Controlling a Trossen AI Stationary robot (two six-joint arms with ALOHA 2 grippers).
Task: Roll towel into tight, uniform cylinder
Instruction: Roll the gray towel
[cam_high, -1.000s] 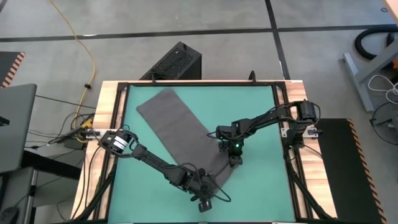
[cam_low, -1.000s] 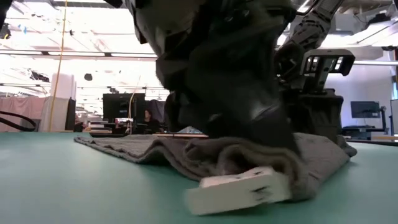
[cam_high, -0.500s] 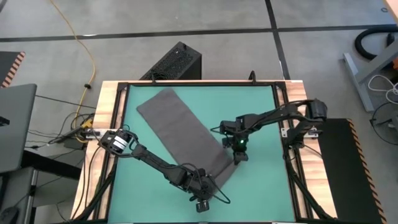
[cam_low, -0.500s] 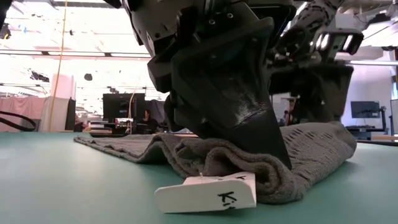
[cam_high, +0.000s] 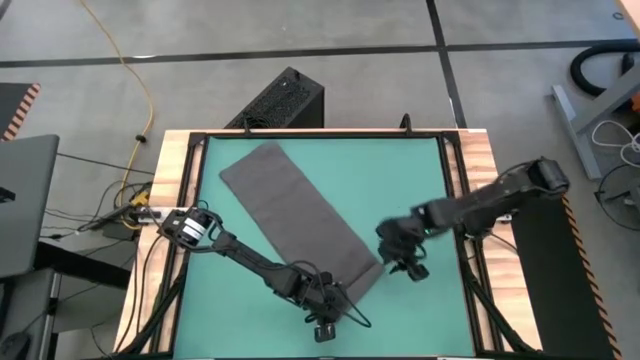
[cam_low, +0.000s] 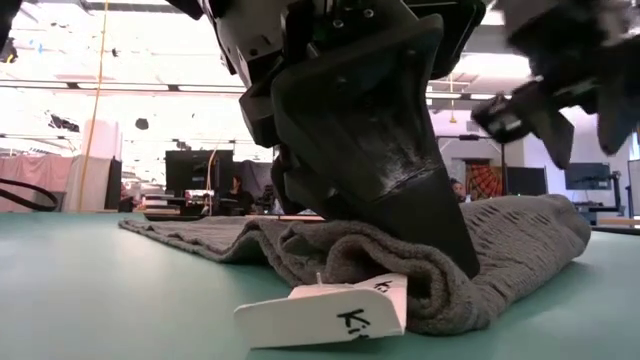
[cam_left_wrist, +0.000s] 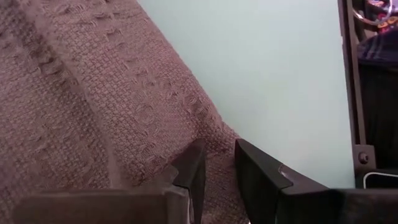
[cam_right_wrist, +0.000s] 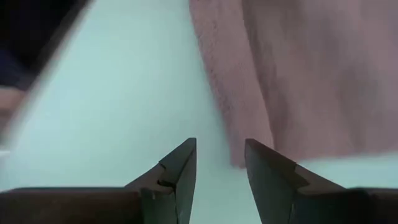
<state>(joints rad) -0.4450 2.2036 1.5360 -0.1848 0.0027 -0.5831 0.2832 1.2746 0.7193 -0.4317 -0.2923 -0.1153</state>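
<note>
Pinching towel (cam_high: 300, 220) near-end fold with my left tool (cam_left_wrist: 217, 169), tag corner curling on tabletop (cam_high: 400, 180) | right tool (cam_right_wrist: 217, 163) hanging open beside towel edge, blurred | fingertips under cloth hidden

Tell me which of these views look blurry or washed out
Low view: the right claw is smeared by motion blur, and the bright ceiling lights behind wash out the background. Right wrist view: the towel is soft and streaked. High view: only the right claw is slightly blurred. Left wrist view: the towel's weave is crisp.
</note>
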